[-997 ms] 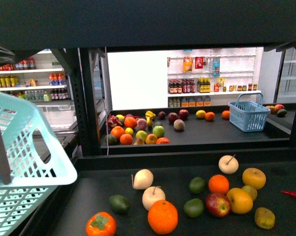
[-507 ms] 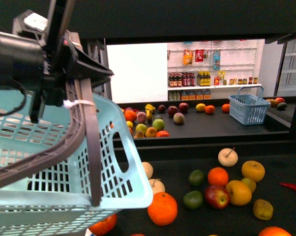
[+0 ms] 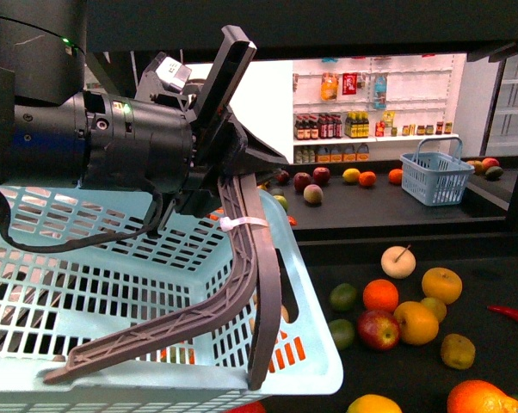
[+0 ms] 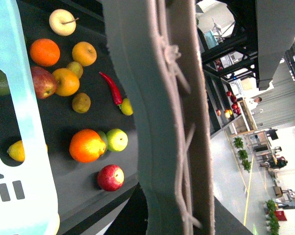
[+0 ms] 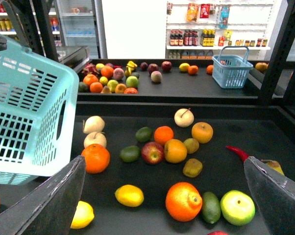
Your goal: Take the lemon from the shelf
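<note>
- Your right fingers [image 5: 54, 196] are spread wide with nothing between them, hovering over the near tray of the shelf [image 5: 235, 127], which suits a reach downward
- The lemon [image 5: 129, 195] lies near the tray's front, between a big orange [image 5: 184, 200] and another yellow fruit [image 5: 82, 214]; it touches neither, so I judge you have room to close around it
- Your left fingers [image 3: 227, 69] carry the turquoise basket [image 3: 156, 284] by its grey handle [image 3: 250, 284], strapped on with a white tie; whether they clamp it I cannot tell
- The basket hangs left of the fruit, probably so it can receive the lemon
</note>
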